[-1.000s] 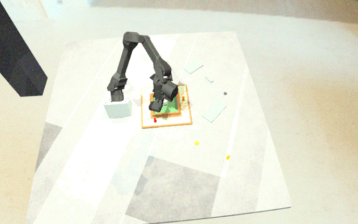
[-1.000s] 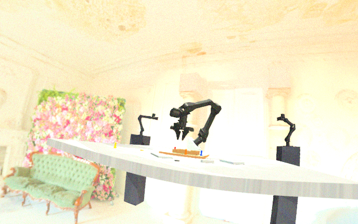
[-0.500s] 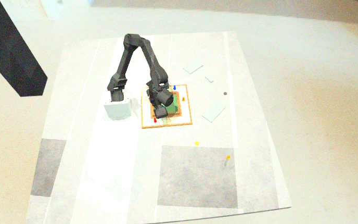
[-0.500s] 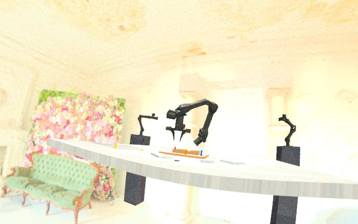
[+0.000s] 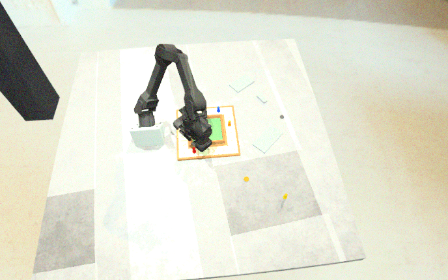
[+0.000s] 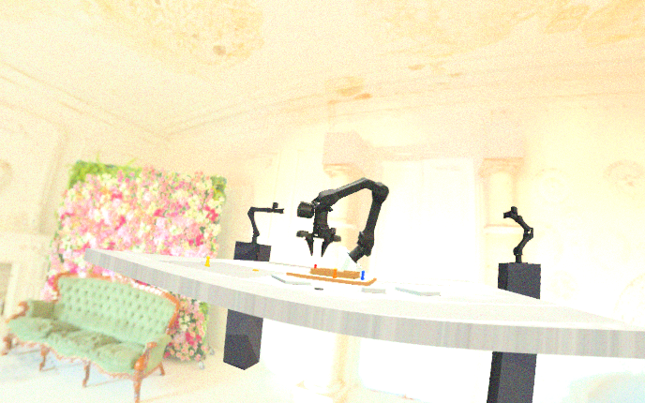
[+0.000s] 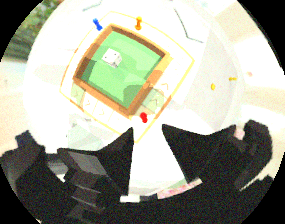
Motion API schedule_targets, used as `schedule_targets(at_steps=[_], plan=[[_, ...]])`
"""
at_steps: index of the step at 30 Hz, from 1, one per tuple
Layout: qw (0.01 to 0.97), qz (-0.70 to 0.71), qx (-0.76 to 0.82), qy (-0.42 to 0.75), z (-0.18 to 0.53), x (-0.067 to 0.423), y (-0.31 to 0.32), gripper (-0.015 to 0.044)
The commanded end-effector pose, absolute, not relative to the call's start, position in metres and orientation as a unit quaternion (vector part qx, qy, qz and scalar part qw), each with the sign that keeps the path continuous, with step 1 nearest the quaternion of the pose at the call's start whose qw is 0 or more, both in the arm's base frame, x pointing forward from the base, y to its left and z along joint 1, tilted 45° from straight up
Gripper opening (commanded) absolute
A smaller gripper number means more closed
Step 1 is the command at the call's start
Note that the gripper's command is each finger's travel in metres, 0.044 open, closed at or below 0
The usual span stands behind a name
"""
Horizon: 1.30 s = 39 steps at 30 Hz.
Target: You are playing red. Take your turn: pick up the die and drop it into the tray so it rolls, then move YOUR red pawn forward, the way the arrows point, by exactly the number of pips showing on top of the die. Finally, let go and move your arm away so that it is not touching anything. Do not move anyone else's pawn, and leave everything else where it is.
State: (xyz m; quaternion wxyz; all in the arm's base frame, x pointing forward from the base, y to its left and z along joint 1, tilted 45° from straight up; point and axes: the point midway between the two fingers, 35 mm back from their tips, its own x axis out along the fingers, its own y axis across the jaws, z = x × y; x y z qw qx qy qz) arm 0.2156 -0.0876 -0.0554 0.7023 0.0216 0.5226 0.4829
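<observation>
The white die lies on the green floor of the tray; its pips are too small to read. The red pawn stands on the board track, outside the tray, near a corner. The blue pawn and the orange pawn stand on other parts of the track. My gripper is partly open and empty, pointing down above the board near the red pawn.
A yellow pawn and a yellow disc are off the board. Pale flat plates, a small pale piece and a dark disc lie beside the board.
</observation>
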Motion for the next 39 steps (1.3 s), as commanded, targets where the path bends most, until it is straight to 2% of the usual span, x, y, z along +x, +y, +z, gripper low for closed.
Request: schedule_targets(at_steps=[1, 35, 39], plan=[[0.701, 0.487, 0.016, 0.520, -0.060, 0.214, -0.084, 0.0200], [0.701, 0.488, 0.017, 0.519, -0.097, 0.213, -0.048, 0.0200], [0.701, 0.488, 0.017, 0.519, -0.097, 0.213, -0.048, 0.0095]])
